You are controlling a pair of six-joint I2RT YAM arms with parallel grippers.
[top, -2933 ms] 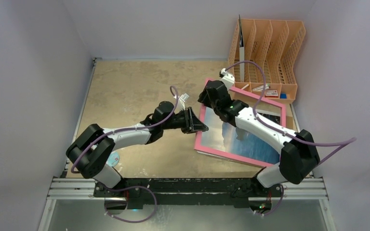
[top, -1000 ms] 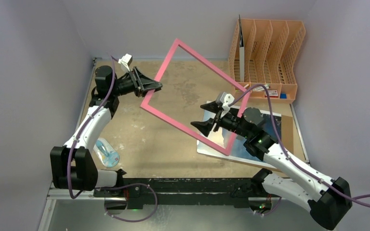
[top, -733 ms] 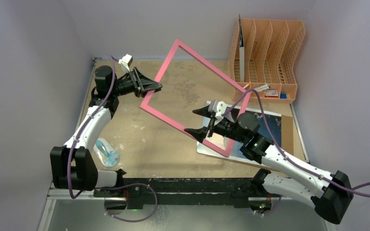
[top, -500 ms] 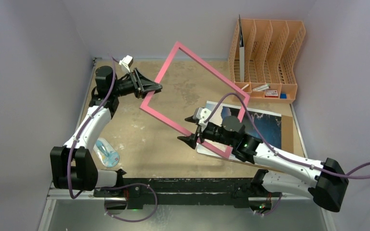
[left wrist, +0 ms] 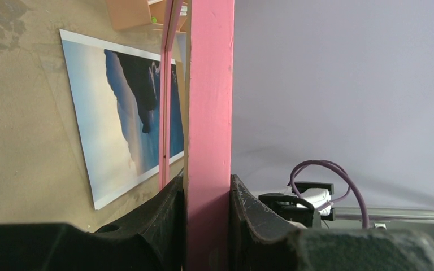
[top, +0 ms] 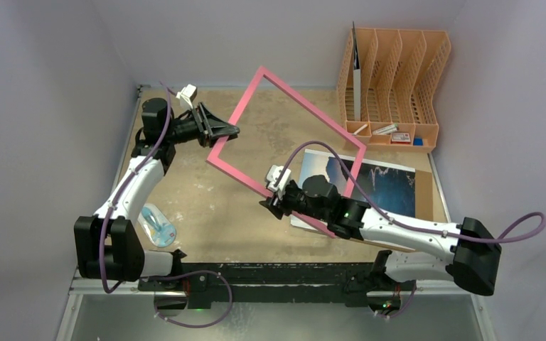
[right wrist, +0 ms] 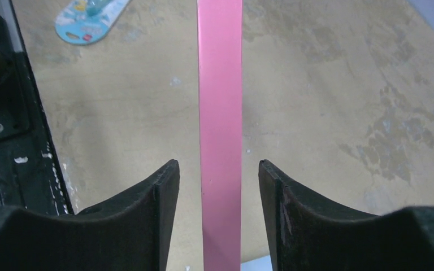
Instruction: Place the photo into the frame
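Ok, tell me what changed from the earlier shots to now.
The left gripper lifted the frame off the photo and holds it tilted in the air. The right gripper swung round to the frame's lower bar and now straddles it, jaws narrowing but not yet touching. Unchanged: photo flat on the table, orange file rack in its corner.

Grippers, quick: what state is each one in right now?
Left gripper: closed, holding the frame by its edge.
Right gripper: open, straddling the frame's rail with a gap on both sides, gripping nothing.
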